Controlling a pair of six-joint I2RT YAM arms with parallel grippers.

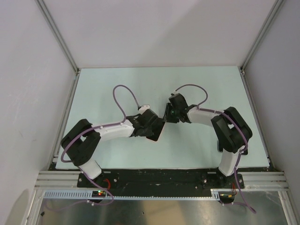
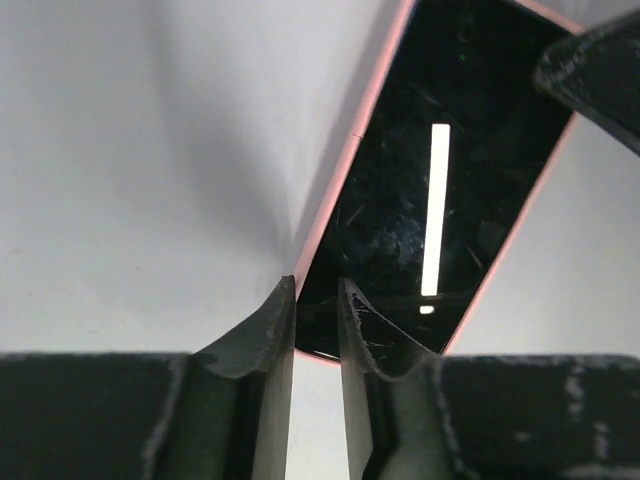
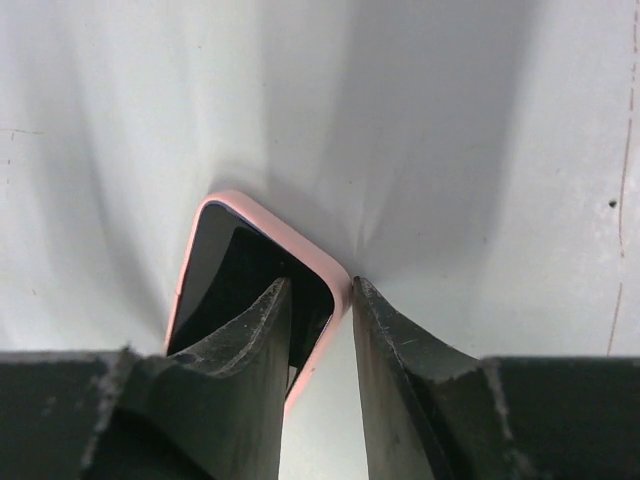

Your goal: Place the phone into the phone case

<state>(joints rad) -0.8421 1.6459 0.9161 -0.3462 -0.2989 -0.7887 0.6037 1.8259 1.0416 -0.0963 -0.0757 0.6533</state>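
Observation:
The phone (image 1: 157,133) lies flat at mid-table between both arms, its glossy black screen (image 2: 440,160) up. The pale pink phone case (image 2: 342,170) shows as a rim around it. My left gripper (image 2: 316,295) points down over one corner, jaws narrowly apart: one fingertip sits at the pink edge, the other on the screen. My right gripper (image 3: 320,281) stands over the opposite end, jaws slightly apart astride the case's rounded corner (image 3: 290,232), one finger on the screen (image 3: 215,270) and one just outside the rim. Neither gripper pinches anything. In the top view the left gripper covers part of the phone.
The pale green table (image 1: 211,89) is enclosed by white walls with aluminium posts (image 1: 61,37) at the back corners. A metal rail (image 1: 159,178) carrying the arm bases runs along the near edge. The right gripper's finger (image 2: 595,60) shows at the left wrist view's top right.

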